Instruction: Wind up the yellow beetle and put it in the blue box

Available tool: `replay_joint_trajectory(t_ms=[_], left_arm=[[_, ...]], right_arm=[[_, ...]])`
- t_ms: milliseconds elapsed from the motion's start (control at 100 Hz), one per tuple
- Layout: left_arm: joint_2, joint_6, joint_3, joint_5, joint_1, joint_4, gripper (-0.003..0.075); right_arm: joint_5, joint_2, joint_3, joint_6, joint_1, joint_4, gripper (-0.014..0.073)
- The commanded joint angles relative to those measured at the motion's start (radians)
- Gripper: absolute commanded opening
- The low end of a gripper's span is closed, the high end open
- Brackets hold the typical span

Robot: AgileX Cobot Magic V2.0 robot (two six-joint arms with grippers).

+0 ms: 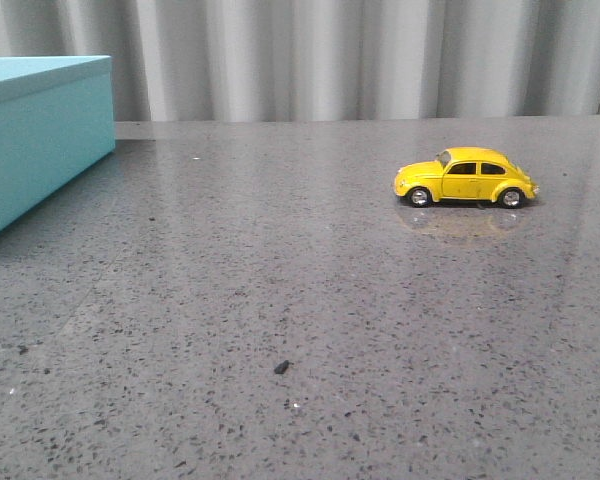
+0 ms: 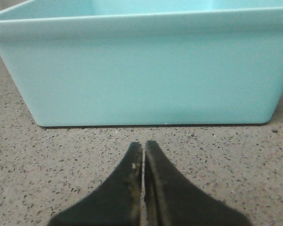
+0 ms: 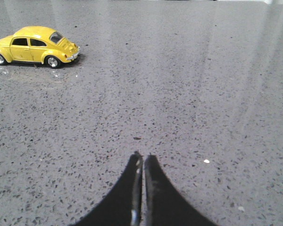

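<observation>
Front view: yellow beetle (image 1: 466, 177) stands on its four wheels on the grey speckled table (image 1: 280, 300), over on the right side, side-on with its nose toward the left. Blue box (image 1: 35, 135) sits well apart at the far left edge. Neither arm shows here, so nothing has been grasped yet. The step in hand looks like the approach to the car; a good grasp would close across the rounded body at the doors, low enough that the smooth, glossy shell does not squirt out, leaving the wheels free to roll back for winding.

Left wrist view: left gripper (image 2: 143, 153) has its dark, tapered jaws pressed together, holding nothing, just short of the box's flat matte wall, which has softly rounded corners and a thin rim.

Right wrist view: right gripper (image 3: 142, 162) also has its jaws closed and empty above the polished, reflective table. The car stands well ahead and off to one side, so these jaws would need to open and swing across before descending squarely over it.
</observation>
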Motion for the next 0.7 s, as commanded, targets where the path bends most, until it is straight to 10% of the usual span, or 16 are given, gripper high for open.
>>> replay_joint_trajectory(t_ms=[0,690], left_arm=[[-0.032,-0.006,0.025,-0.085,0.001,0.000,-0.0021],[-0.032,-0.006,0.025,-0.218,0.001,-0.014,-0.0021]], right_arm=[[-0.060,-0.020,0.022,-0.011,-0.006,-0.013,-0.0043],[-0.141,-0.020,0.022,-0.002,-0.006,0.078,-0.0043]])
